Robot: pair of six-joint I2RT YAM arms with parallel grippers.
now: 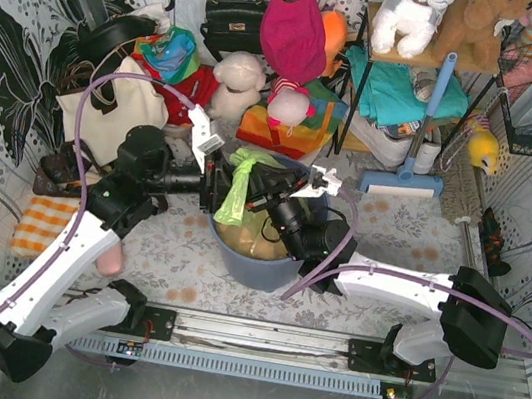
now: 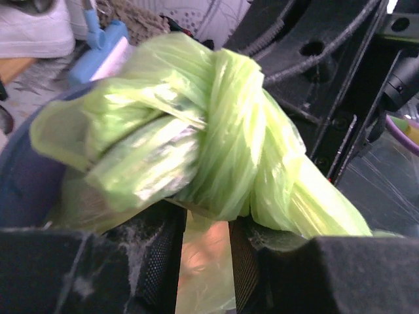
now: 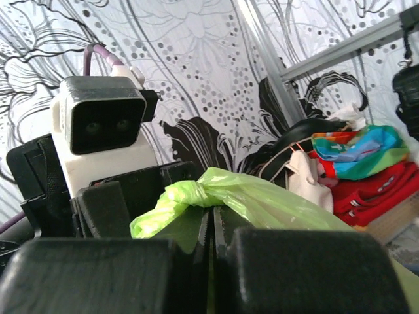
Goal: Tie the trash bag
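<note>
left gripper [image 2: 206, 229] has its jaws apart: a clear gap runs between the two black fingers [image 2: 98, 275], and a strip of pale film shows through it with nothing visibly clamped. just past its tips is a thick knot [image 2: 229, 131] of twisted light-green plastic, the gathered neck of the trash bag [image 1: 236, 195].

right gripper [image 3: 211, 235] is pressed together, only a thin seam left between its pads, and green plastic comes out of that seam at the tips, so it is pinching the bag's neck on the side opposite the left gripper.

from above, the two grippers face each other across the neck, close together. the bag sits inside the round blue-grey bin [image 1: 265, 270] at the middle of the table [image 1: 393, 230], between the two arms. its neck stands up over the bin's far-left rim, and brown paper [image 1: 253, 248] shows through the film lower down. a cream tote bag [image 1: 107, 119] stands well off to the left, apart from the bin.
</note>
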